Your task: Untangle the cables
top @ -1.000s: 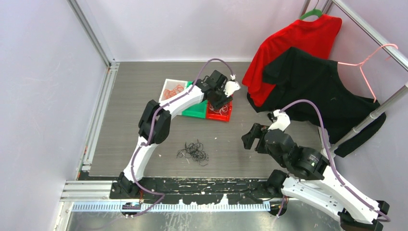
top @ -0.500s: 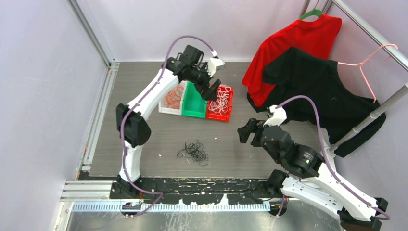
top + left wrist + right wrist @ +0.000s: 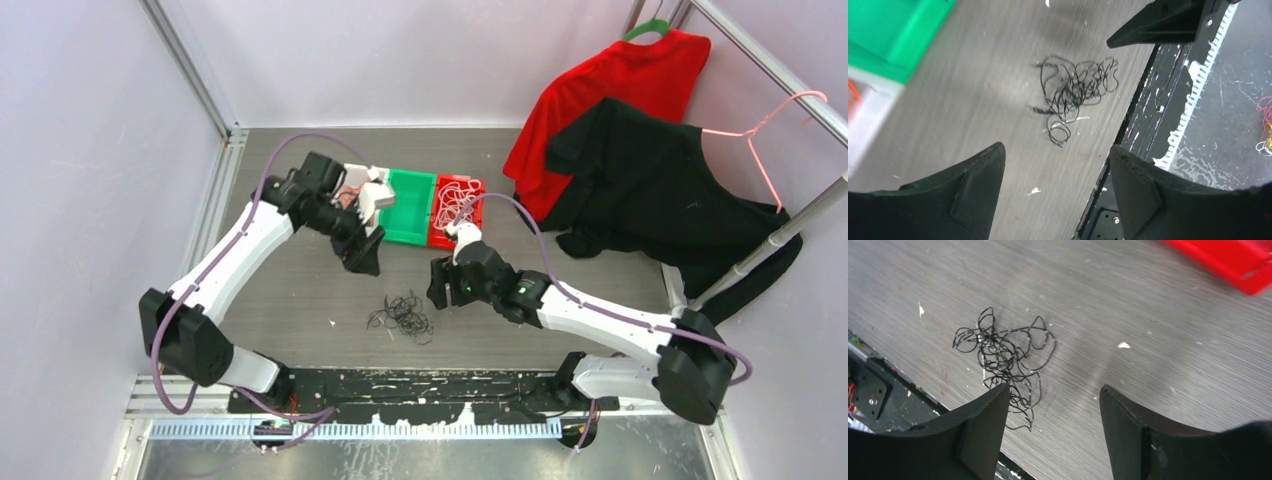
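A loose clump of black cables (image 3: 400, 317) lies on the grey table near the front edge. It also shows in the left wrist view (image 3: 1075, 92) and the right wrist view (image 3: 1003, 352). My left gripper (image 3: 365, 258) is open and empty, above the table just behind and left of the clump (image 3: 1057, 152). My right gripper (image 3: 440, 285) is open and empty, just right of the clump (image 3: 1054, 390). White cables (image 3: 455, 195) lie in the red bin (image 3: 476, 222). Orange cables (image 3: 349, 196) in a white bin are mostly hidden by my left arm.
A green bin (image 3: 408, 205) stands between the white and red bins at the back. A red shirt (image 3: 620, 90) and a black shirt (image 3: 660, 180) hang on a rack at the right. The black front rail (image 3: 420, 385) runs close in front of the clump.
My left arm swung back from above the bins toward the front, its gripper now near the black clump. My right arm reached down and left, close to the clump. The clump has not moved.
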Robot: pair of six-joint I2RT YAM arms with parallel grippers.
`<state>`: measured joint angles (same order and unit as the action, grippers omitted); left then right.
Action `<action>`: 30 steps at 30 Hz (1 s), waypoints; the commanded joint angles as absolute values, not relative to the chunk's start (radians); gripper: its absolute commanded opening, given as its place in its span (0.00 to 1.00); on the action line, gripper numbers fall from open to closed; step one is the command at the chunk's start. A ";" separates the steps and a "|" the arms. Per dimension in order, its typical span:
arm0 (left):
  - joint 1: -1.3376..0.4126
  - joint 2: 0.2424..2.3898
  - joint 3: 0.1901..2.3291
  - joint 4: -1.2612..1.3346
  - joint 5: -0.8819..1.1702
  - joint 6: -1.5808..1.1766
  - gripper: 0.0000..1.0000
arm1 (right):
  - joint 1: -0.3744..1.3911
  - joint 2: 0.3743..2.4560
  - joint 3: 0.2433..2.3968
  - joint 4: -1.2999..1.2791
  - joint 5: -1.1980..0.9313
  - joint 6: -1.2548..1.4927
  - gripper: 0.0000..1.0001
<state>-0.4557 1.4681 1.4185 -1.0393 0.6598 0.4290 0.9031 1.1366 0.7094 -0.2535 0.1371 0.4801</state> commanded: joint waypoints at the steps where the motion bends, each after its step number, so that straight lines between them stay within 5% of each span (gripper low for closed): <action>1: -0.402 1.329 1.208 -0.973 0.678 0.462 0.75 | 0.934 1.216 0.677 0.036 -0.029 0.451 0.71; 9: -0.316 1.176 1.021 -0.831 0.682 0.416 0.77 | 1.054 1.492 0.786 0.068 0.007 0.395 0.73; 18: -0.291 1.159 0.981 -0.844 0.658 0.471 0.78 | 1.057 1.431 0.756 0.120 0.177 0.410 0.30; 30: -0.292 1.182 0.983 -0.830 0.786 0.446 0.55 | 1.037 1.259 0.677 0.231 0.013 0.487 0.18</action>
